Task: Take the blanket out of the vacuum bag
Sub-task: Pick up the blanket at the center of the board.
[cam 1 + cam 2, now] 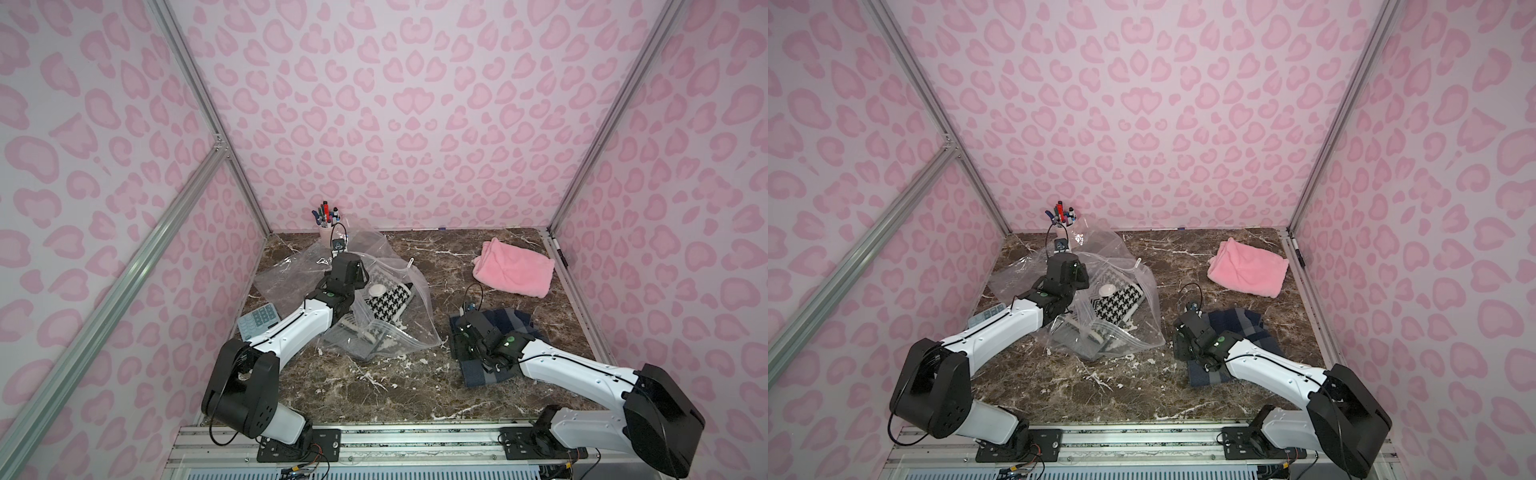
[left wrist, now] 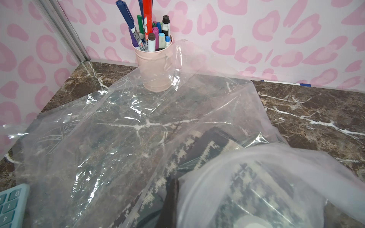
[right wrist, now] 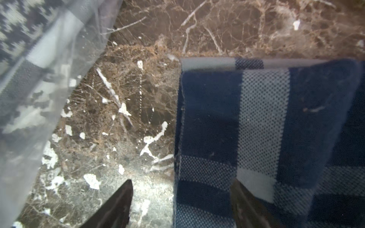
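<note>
- houndstooth blanket (image 1: 390,305) is inside the vacuum bag (image 1: 291,274), on the left half of the marble table (image 1: 415,386); the white valve (image 1: 377,290) sits on the plastic right over it
- its folded long axis runs diagonally, from the near left toward the far right; a greyer part of it shows through the plastic at the bag's near edge
- left gripper (image 1: 359,280) is over the bag, just beside the valve; its jaws are together, but plastic hides them in the left wrist view, so whether they pinch the bag cannot be told
- right gripper (image 3: 181,183) has its fingers apart and holds nothing; one finger hangs over bare marble, the other over the edge of a blue plaid blanket (image 3: 264,118) that lies flat outside the bag
- the relation that matters: the bagged blanket lies to the right gripper's left, across a strip of bare marble; the bag's banded near edge faces that arm
- judgement: the left arm is nearer but looks placed to anchor the plastic; the free right arm likely has to sweep left and enter along the blanket's diagonal
</note>
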Tool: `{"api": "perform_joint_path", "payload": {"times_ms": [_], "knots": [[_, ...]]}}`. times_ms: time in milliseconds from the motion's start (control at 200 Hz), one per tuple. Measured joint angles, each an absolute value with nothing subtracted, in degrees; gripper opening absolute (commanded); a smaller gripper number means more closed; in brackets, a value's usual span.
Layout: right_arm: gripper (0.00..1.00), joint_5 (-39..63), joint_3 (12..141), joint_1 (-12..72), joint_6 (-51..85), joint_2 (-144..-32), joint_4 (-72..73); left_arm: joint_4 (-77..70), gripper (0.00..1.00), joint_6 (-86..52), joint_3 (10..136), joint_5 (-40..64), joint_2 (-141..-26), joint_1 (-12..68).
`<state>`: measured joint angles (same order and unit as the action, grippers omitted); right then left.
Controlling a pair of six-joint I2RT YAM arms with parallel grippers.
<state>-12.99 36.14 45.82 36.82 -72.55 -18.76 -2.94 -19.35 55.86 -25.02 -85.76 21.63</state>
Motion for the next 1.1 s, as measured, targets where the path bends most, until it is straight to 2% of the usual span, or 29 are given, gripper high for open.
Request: {"api": "perform_joint_path", "payload": {"times_ms": [545,650,745,910,1000,1100], "knots": [[0.78,-14.6,34.9,44.7,36.5,-80.4,-17.2,-3.4,0.04,-19.6,54.5,-22.7,-85.7,21.0],[0.74,-16.3,34.9,44.7,36.0,-82.0,-15.4,-3.4,0.04,-19.6,54.5,-22.3,-85.7,21.0],[0.62,-17.5,34.9,44.7,36.0,-83.5,-13.8,-3.6,0.04,-19.6,54.4,-22.0,-85.7,21.0],[0.19,-19.6,34.5,44.7,35.8,-85.7,-10.2,-3.9,0.04,-19.6,53.8,-21.9,-85.7,21.0],[0.00,-19.8,34.2,44.6,35.9,-86.3,-7.3,-4.1,0.04,-19.6,53.5,-21.9,-85.6,21.0],[0.00,-17.9,33.0,44.3,36.4,-86.0,-3.4,-4.3,0.04,-19.6,53.2,-21.8,-85.2,21.0]]}}
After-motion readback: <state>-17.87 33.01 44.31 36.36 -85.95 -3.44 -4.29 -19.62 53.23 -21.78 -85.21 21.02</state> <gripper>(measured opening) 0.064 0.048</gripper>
